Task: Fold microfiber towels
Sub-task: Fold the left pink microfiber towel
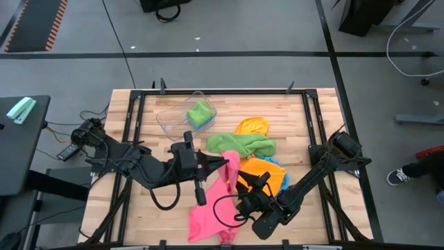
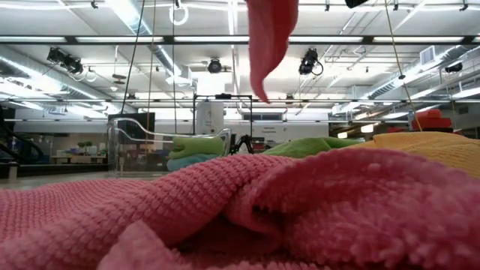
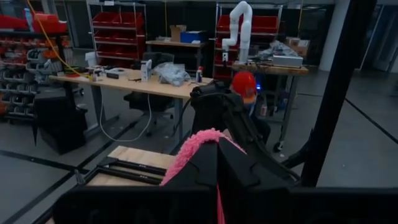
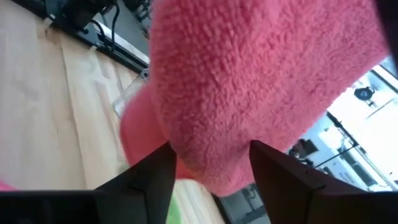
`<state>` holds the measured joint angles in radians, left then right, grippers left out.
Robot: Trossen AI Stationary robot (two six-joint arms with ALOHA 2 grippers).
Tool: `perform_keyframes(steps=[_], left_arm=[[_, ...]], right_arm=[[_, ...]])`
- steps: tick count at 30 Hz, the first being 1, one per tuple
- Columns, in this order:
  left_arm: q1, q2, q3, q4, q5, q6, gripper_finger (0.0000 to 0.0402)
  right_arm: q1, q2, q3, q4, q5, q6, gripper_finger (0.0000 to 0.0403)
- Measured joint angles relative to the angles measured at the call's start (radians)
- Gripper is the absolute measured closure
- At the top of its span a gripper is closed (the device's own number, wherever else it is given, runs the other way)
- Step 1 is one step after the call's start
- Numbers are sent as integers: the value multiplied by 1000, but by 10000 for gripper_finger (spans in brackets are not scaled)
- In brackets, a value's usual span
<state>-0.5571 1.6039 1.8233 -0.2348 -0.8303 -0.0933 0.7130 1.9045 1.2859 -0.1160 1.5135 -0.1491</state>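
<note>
A pink microfiber towel point(image 1: 211, 208) runs from the near table edge up to my left gripper point(image 1: 223, 161), which is shut on its raised end. My right gripper point(image 1: 243, 199) is beside the towel's middle. Its fingers are apart, with pink cloth point(image 4: 249, 74) filling the gap between them. The towel's lower part point(image 2: 300, 202) lies bunched on the table. A green towel point(image 1: 239, 144), an orange towel point(image 1: 253, 126) and another orange one point(image 1: 260, 173) on a blue one point(image 1: 282, 167) lie behind it. My left gripper pinches the pink towel's raised end point(image 3: 198, 138) between its two shut fingers, pointing level from the table's left. A tuft of cloth stands out past the fingertips. The towel hangs from there, with a loose flap point(image 2: 266, 52) dangling and its lower part on the table. My right gripper has a fold of the pink towel between its spread fingers point(image 4: 155, 174). I cannot tell whether they touch the cloth.
A clear plastic tub point(image 1: 173, 121) with a folded green towel point(image 1: 200, 113) inside stands at the far middle. A black metal frame point(image 1: 135, 125) borders the wooden table. The table's left part is bare wood.
</note>
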Motion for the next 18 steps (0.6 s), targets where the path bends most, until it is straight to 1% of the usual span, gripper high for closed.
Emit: perform_keyframes(steps=[2,7,10,11,13,15,18], left_arm=[[0,0,0,-2,0,0,387],[0,0,0,-2,0,-5,374],[0,0,0,-13,1,-7,379],[-2,0,0,-28,7,-8,384],[-4,0,0,-67,38,-9,391],[-8,0,0,-125,74,-22,395],[-8,0,0,-240,169,-31,391]], right_arm=[[-9,0,10,8,-6,-32,227],[-25,0,23,55,-82,-113,295],[-20,0,42,76,-160,-161,333],[-15,0,48,73,-202,-173,346],[-4,0,60,74,-332,-187,359],[2,0,69,73,-467,-184,363],[0,0,70,65,-650,-176,364]])
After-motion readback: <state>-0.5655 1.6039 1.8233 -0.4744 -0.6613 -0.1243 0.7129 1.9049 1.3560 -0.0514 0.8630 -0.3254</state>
